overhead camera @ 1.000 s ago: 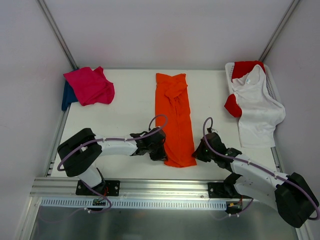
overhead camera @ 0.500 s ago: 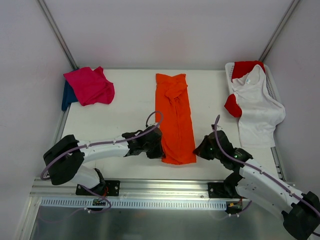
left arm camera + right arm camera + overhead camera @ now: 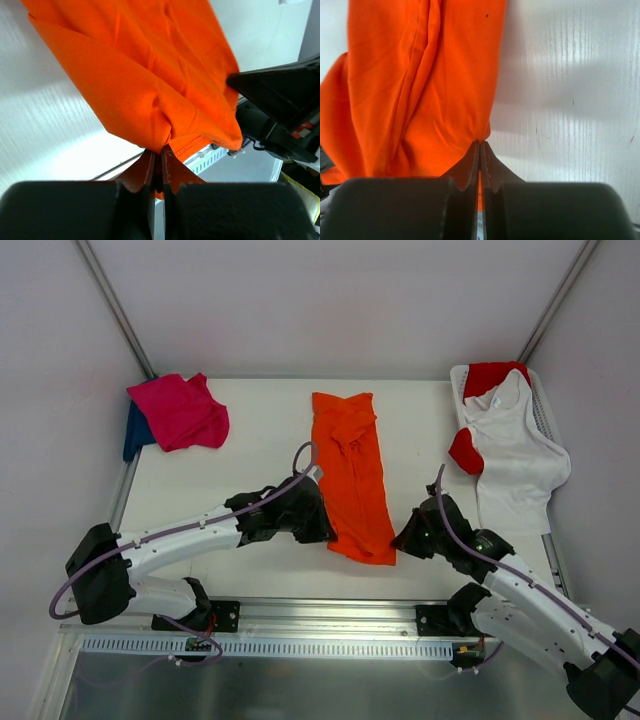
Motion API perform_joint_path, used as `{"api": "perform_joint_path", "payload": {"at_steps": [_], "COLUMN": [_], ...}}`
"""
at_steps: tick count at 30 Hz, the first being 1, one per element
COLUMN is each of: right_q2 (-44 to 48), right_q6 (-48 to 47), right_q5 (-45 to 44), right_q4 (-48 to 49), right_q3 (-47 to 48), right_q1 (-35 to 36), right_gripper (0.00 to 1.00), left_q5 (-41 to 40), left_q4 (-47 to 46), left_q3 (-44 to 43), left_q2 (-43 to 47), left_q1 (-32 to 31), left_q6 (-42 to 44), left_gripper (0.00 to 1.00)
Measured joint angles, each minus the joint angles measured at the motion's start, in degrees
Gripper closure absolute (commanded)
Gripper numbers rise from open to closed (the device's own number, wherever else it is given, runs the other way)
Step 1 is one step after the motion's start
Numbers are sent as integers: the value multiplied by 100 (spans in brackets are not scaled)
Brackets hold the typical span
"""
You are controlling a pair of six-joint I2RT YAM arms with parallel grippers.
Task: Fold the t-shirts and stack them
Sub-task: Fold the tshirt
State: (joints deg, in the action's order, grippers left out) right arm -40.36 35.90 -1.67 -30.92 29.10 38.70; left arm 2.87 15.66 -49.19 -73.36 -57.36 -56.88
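Note:
A bright orange t-shirt [image 3: 352, 472] lies folded into a long strip down the middle of the table, its near end lifted. My left gripper [image 3: 325, 535] is shut on the near left corner of that orange t-shirt [image 3: 150, 100], the cloth bunched between the fingertips. My right gripper [image 3: 400, 542] is shut on the near right corner of the orange t-shirt [image 3: 420, 85]. A magenta-pink t-shirt [image 3: 180, 412] lies on a dark blue one [image 3: 134, 432] at the far left. A white t-shirt [image 3: 515, 455] and a red one [image 3: 492, 376] hang over the basket.
A white plastic basket [image 3: 545, 410] stands at the far right edge of the table [image 3: 250, 470]. Metal frame rails run along the near edge [image 3: 300, 615]. White walls enclose the back and both sides.
Both grippers have carried the orange shirt's near end up and away from the table's near edge. The left arm has stretched further out and the hem now sits skewed to the right.

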Motion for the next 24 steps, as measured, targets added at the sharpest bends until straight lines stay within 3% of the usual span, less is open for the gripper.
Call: {"api": "perform_joint_path", "payload": {"at_steps": [7, 24], "right_q2": [-990, -3825], "right_q6": [-245, -1261], "right_q5": [-116, -175], "right_q4": [-109, -107], "right_q3": [748, 3042], "right_q1": [0, -590], "right_gripper": [99, 100], "left_q5": [313, 1008], "left_q4": [118, 227], "left_q3": [-566, -1727], "left_q2": [-179, -1453], "left_q1": [367, 2085], "left_q6": [225, 634], "left_gripper": [100, 100]}}
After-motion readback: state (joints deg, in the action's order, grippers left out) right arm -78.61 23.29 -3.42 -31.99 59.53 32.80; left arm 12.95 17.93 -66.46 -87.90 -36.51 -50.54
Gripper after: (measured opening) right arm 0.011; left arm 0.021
